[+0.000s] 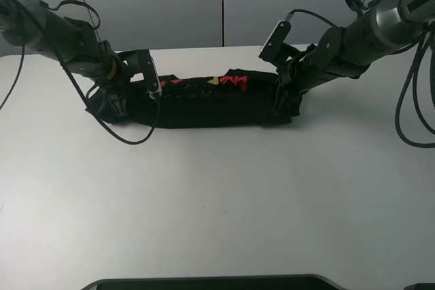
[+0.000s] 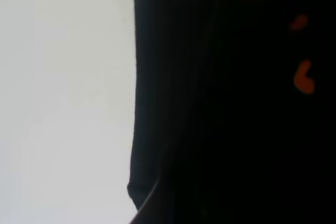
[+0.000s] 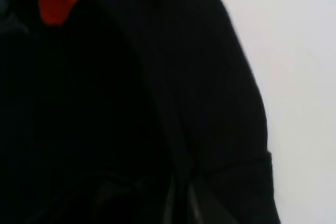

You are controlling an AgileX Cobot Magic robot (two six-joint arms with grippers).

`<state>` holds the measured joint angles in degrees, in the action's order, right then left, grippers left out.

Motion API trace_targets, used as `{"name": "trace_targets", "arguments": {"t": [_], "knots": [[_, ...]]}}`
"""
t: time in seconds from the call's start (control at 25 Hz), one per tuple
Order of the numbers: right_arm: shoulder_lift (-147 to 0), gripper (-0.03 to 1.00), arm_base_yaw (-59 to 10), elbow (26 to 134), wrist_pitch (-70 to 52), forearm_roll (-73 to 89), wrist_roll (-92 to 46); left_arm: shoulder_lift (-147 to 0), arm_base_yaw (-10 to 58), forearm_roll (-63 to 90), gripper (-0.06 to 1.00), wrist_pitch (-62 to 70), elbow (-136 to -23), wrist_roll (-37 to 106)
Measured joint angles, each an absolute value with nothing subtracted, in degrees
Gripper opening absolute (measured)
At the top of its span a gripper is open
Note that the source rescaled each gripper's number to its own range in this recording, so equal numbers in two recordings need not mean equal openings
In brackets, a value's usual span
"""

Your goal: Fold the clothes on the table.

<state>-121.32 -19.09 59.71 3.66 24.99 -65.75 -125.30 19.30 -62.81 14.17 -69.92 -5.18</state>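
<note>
While both of my arms reach down over the far part of the white surface (image 1: 217, 202), the black T-shirt (image 1: 211, 103) lies stretched between my two grippers as a long, narrow band, folded lengthwise and resting flat. My left gripper (image 1: 114, 103) sits at one end of the band and my right gripper (image 1: 284, 100) at the other, each low against the cloth. Both grippers are pressed together. Black fingers against black fabric hide the tips, so I cannot tell whether a fold is pinched between the jaws.

Red characters (image 1: 234, 83) show along the band's far edge, closer to my right gripper than to my left, and a yellow character (image 1: 213, 81) sits just beside them on the side toward my left gripper.

From my left wrist, dark cloth lies right up against the camera, with scraps of the red characters on it and bare surface beside the shirt's straight edge. From my right wrist I see much the same: black fabric, a red patch, a hem line, and bare surface past the shirt's edge.

A black cable (image 1: 126, 137) from my left arm loops onto the surface on the near side of my left gripper.
</note>
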Motion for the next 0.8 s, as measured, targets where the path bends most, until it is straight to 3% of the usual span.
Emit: {"name": "trace_targets", "arguments": {"t": [0.12,0.2,0.36,0.48,0.56,0.68,0.8], "knots": [[-121.6,0.02,-19.0,59.7,4.6,27.7,-65.7,-125.4,19.4,-63.0,0.00,14.6,-70.0,-6.4],[-121.7,0.08,-19.0,59.7,5.2,30.3,-65.7,-125.4,19.4,-63.0,0.00,15.1,-70.1,-7.8],[-121.1,0.37,-18.9,59.7,6.0,33.9,-65.7,-125.4,19.4,-60.4,0.06,15.9,-70.3,-8.4],[-118.4,0.66,-18.9,59.7,6.1,34.2,-66.0,-124.3,19.4,-58.5,0.26,16.9,-70.3,-8.5],[-115.8,0.80,-18.8,59.7,6.1,34.2,-66.2,-123.1,19.4,-57.6,0.47,18.0,-70.3,-8.6],[-111.1,0.85,-18.8,59.7,6.0,34.5,-66.7,-120.2,19.4,-57.0,0.70,19.9,-69.9,-8.6],[-105.3,0.85,-18.8,59.7,5.0,38.0,-66.7,-116.3,19.9,-56.7,0.77,22.8,-69.9,-8.6]]}}
